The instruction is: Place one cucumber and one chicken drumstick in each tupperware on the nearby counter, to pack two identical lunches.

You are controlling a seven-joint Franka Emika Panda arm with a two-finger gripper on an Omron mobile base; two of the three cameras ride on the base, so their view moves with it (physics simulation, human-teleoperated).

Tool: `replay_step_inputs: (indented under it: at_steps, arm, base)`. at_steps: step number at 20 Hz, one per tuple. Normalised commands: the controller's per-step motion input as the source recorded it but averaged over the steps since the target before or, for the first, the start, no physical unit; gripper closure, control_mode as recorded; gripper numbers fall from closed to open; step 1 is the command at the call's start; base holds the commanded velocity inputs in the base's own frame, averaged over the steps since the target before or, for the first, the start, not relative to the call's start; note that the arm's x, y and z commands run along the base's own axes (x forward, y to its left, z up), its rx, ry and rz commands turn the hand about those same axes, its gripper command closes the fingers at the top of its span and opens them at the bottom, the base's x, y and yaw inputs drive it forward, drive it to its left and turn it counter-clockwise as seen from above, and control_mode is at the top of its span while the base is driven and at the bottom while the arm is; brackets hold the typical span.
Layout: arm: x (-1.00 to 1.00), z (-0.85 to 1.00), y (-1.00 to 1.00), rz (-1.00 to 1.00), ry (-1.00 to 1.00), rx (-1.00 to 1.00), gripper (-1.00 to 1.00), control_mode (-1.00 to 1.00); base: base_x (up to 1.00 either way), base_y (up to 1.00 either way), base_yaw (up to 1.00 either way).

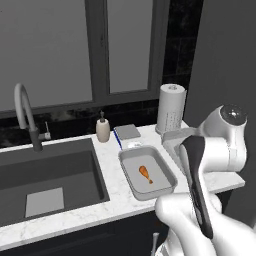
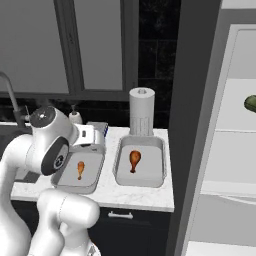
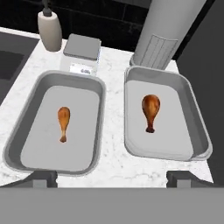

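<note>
- The pincer (image 3: pixel 112 179) is seen with its two dark fingertips (image 3: pixel 43 178) set wide apart and nothing between them, held above the front edge of the counter (image 3: pixel 114 168)
- Just beyond the pincer, two light-grey tupperware containers are set side by side on the counter, close together but apart: the left tupperware (image 3: pixel 26 131) and the right tupperware (image 3: pixel 192 113)
- One chicken drumstick (image 3: pixel 64 122) is laid in the left tupperware and a second drumstick (image 3: pixel 150 111) in the right one, each with its bone end towards the pincer
- A dark green cucumber (image 2: pixel 250 104) is seen on a pale shelf far to the right, well apart from the counter
- A small grey-topped box (image 3: pixel 82 54) behind the left tupperware carries a label too blurred to be read
- A soap dispenser (image 3: pixel 50 28) and a paper towel roll (image 3: pixel 168 30) are stood at the back; a dark sink (image 1: pixel 47 175) with a faucet (image 1: pixel 25 115) is set to the left
- The counter is white marble-look with grey veining, under a grey-framed window (image 1: pixel 100 50) and dark wall tiles
</note>
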Motion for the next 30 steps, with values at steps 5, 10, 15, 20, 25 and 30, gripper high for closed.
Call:
replay_step_inputs:
  at_steps: [5,10,15,20,25,30]
  arm:
    - [-0.2,0.0,0.05,0.01,-0.03,-0.01,-1.0,1.0]
    - [0.0,0.0,0.0,0.0,0.0,0.0,-1.0,1.0]
    - [0.0,0.0,0.0,0.0,0.0,0.0,-1.0,1.0]
    - [0.0,0.0,0.0,0.0,0.0,0.0,-1.0,1.0]
    - [0.0,0.0,0.0,0.0,0.0,0.0,-1.0,1.0]
    - [0.0,0.0,0.0,0.0,0.0,0.0,-1.0,1.0]
  base:
    - [-0.8,0.02,0.0]
    - [-1.0,-0.55,-0.1]
    - [-0.55,-0.94,-0.11]
    - [-0.11,-1.0,-0.04]
    - [0.12,-0.94,0.0]
    - [0.49,-0.37,0.0]
